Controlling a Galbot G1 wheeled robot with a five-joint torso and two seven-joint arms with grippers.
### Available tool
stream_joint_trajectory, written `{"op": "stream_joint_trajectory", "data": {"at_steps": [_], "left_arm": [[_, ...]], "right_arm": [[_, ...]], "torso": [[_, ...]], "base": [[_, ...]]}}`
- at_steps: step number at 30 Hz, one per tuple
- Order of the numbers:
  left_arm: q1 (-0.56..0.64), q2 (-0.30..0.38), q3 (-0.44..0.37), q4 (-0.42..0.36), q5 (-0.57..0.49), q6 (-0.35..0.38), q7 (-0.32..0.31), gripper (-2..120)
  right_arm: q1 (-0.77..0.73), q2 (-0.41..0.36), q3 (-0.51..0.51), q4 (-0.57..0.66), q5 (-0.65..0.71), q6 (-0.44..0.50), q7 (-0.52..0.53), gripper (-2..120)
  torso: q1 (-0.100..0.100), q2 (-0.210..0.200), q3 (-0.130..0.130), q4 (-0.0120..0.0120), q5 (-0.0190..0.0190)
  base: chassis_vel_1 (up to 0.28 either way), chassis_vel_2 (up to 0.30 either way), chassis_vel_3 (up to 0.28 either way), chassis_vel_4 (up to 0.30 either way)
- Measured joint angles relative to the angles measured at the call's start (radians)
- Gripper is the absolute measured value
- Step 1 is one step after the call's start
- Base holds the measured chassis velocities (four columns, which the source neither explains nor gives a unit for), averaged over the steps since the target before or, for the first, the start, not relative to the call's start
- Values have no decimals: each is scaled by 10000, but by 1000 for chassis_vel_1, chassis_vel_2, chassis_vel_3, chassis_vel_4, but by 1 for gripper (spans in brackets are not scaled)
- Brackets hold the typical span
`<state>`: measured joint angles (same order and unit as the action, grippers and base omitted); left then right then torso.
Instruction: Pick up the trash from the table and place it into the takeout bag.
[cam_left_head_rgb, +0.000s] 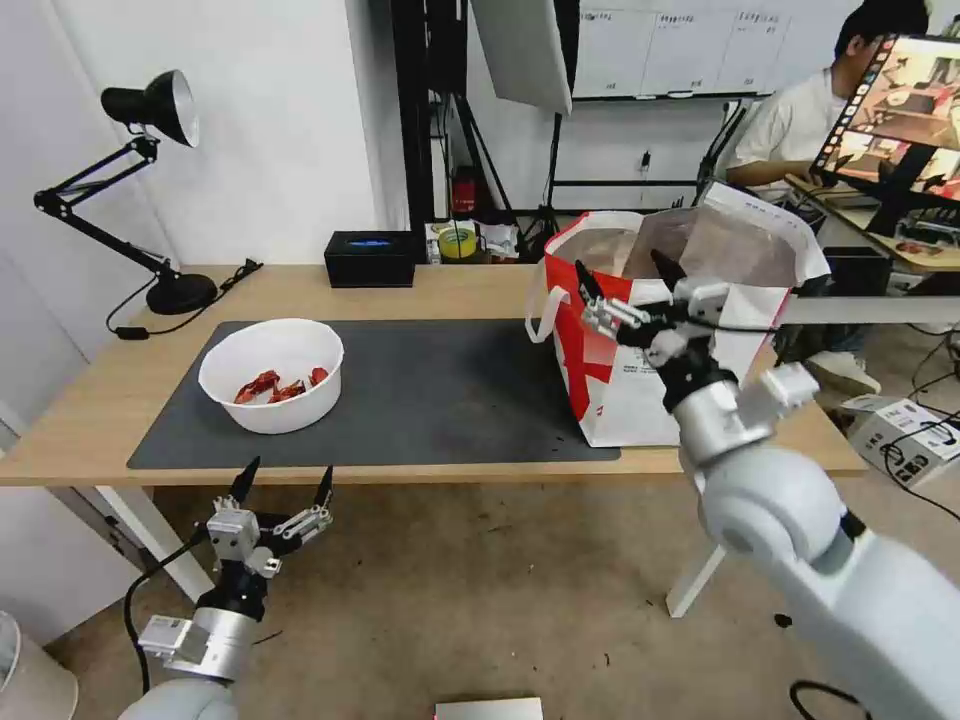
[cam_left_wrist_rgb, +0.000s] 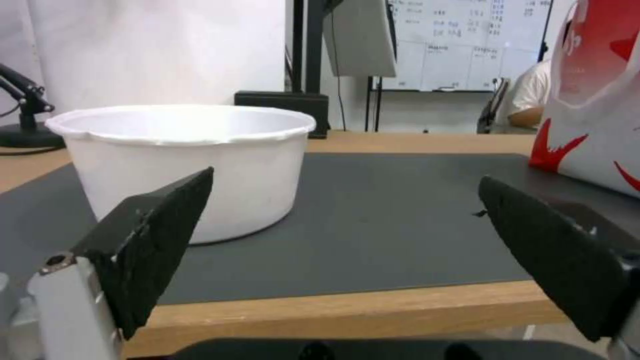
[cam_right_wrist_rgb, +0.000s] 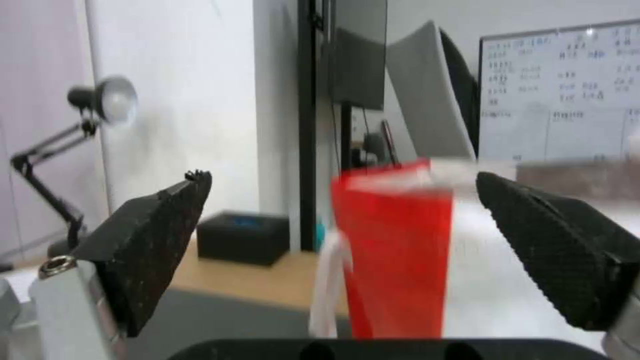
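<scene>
A white round bowl (cam_left_head_rgb: 271, 373) with red shell scraps stands on the left part of the dark grey mat (cam_left_head_rgb: 440, 400) of the table (cam_left_head_rgb: 90, 420). The left wrist view has the bowl (cam_left_wrist_rgb: 180, 165) close ahead. My left gripper (cam_left_head_rgb: 284, 482) hangs open just in front of the table's front edge, a little above it, in front of the bowl, holding nothing. The takeout bag (cam_left_head_rgb: 690, 330), white and red with foil lining, stands open on the table's right end. My right gripper (cam_left_head_rgb: 620, 268) is open and empty, raised at the bag's front upper edge. The right wrist view has the bag (cam_right_wrist_rgb: 400, 255) straight ahead.
A black desk lamp (cam_left_head_rgb: 150, 180) stands at the table's back left. A black rectangular box (cam_left_head_rgb: 370, 258) sits at the back edge, near the middle. A person sits at a desk with a monitor (cam_left_head_rgb: 895, 110) behind the bag. Cartons (cam_left_head_rgb: 905, 435) lie on the floor at right.
</scene>
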<state>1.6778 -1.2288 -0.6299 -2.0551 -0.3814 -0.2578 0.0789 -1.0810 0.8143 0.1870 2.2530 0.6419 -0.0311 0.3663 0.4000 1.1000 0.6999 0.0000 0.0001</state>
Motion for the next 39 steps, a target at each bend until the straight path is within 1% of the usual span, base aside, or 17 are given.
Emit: {"op": "stream_joint_trajectory", "data": {"at_steps": [2, 3, 4, 6, 7, 10, 11, 14, 18, 22, 39], "left_arm": [[-45, -25, 34, 27, 0, -4, 0, 100], [-45, -25, 34, 27, 0, -4, 0, 100], [-66, -26, 48, 30, 0, -6, 2, 100], [-74, -27, 70, 32, 0, -6, 5, 100], [-74, -27, 70, 32, 0, -6, 5, 100], [-36, -43, 76, 41, 2, -12, 5, 100], [-36, -43, 76, 41, 2, -12, 5, 100], [30, -64, 74, 40, 12, -23, 11, 100], [107, -93, 50, 15, 32, -57, 18, 100], [180, -154, 41, 8, 76, -116, 27, 100], [265, -281, 16, 4, 140, -210, 56, 100]], "right_arm": [[-981, 138, 245, 99, -347, 210, -142, 100], [-981, 138, 245, 99, -347, 210, -142, 100], [-1468, 291, 359, 100, -567, 352, -207, 100], [-2203, 610, 500, 14, -1029, 618, -307, 100], [-2203, 610, 500, 14, -1029, 618, -307, 100], [-2765, 1023, 516, -328, -1648, 1047, -370, 100], [-2765, 1023, 516, -328, -1648, 1047, -370, 100], [-3091, 1414, 366, -910, -2164, 1533, -380, 100], [-3231, 1662, 194, -1366, -2389, 1755, -335, 100], [-3395, 1803, 78, -1622, -2546, 1835, -299, 100], [-3968, 2168, -316, -1982, -2923, 1840, -179, 100]], "torso": [[-1, 0, 0, -3, -3], [-1, 0, 0, -3, -3], [-1, 1, -1, -4, 3], [-1, 1, -1, -3, -1], [-1, 1, -1, -3, -1], [-2, 0, -1, -2, -1], [-2, 0, -1, -2, -1], [-1, 0, -1, -1, -1], [-1, 1, 0, -1, -1], [-1, 0, 0, 0, -1], [0, 1, 0, 0, -1]], "base": [[0, 0, 0, 0], [0, 0, 0, 0], [0, 0, 0, 0], [0, 0, 0, 0], [0, 0, 0, 0], [0, 0, 0, 0], [0, 0, 0, 0], [0, 0, 0, 0], [0, 0, 0, 0], [0, 0, 0, 0], [0, 0, 0, 0]]}}
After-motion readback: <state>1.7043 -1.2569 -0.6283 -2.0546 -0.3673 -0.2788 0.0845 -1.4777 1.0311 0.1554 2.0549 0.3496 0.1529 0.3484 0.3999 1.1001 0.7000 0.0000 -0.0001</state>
